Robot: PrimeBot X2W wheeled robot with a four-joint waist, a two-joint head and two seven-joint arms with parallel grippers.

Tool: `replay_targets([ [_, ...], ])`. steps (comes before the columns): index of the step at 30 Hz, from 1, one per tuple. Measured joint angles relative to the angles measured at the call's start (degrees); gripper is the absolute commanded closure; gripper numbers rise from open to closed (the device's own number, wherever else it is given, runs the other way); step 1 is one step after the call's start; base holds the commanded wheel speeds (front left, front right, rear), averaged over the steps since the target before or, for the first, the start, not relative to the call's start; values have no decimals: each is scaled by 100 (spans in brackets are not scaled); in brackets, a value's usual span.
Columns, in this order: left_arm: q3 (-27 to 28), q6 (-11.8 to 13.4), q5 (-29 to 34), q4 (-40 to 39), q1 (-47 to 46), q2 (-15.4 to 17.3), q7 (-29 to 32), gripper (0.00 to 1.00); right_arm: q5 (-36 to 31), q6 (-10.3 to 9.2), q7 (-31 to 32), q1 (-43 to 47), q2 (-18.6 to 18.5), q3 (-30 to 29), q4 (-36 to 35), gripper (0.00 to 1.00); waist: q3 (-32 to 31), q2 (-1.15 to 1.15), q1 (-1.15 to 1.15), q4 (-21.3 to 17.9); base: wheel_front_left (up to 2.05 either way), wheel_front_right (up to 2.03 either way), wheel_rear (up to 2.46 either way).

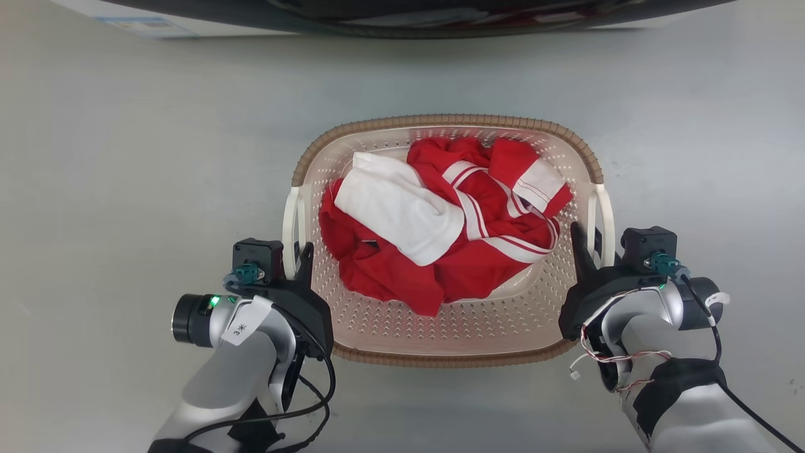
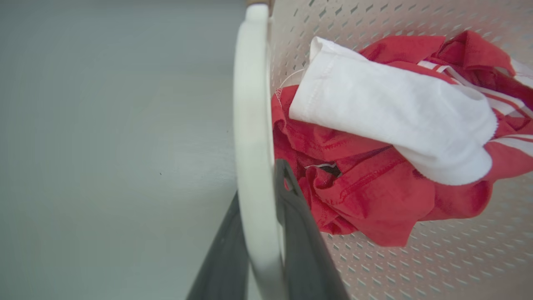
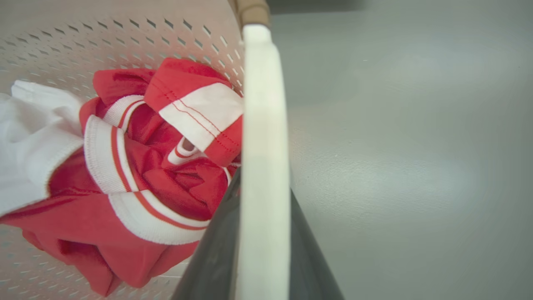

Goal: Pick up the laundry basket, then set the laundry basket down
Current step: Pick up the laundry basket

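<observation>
The laundry basket point(image 1: 453, 119) is cream perforated plastic with a brown woven-look rim, and it sits in the middle of the head view over the grey floor. Red and white clothes point(image 1: 440, 220) are heaped inside it. My left gripper point(image 1: 297, 258) is shut on the white left handle point(image 1: 290, 220), with one dark finger on each side of the handle point(image 2: 254, 125). My right gripper point(image 1: 592, 248) is clamped the same way on the white right handle point(image 1: 607, 214), which runs between its fingers point(image 3: 216, 250). I cannot tell whether the basket rests on the floor.
A white appliance with a dark curved edge point(image 1: 415, 19) crosses the top of the head view, beyond the basket. Bare grey floor point(image 1: 126, 189) lies to the left, right and front of the basket.
</observation>
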Motion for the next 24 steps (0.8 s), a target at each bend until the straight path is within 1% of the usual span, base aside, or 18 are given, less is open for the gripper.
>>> replay_targets([
  [9, -111, -40, -80, 207, 171, -4, -7, 100, 450, -98, 20, 157, 5, 393, 31, 100, -520, 0, 0, -40, 0, 0, 0],
  [13, -208, -59, -133, 335, 371, -8, 52, 100, 632, -123, 160, 344, 13, 610, 70, 100, -786, 0, 0, -65, 0, 0, 0],
  [20, -290, -155, -236, 542, 663, -23, 257, 100, 1217, -229, 482, 776, 37, 969, 49, 100, -1298, 0, 0, -112, 0, 0, 0],
  [24, -349, -192, -353, 638, 851, -23, 386, 100, 1433, -281, 661, 1005, 46, 1206, 18, 100, -1605, 0, 0, -140, 0, 0, 0],
])
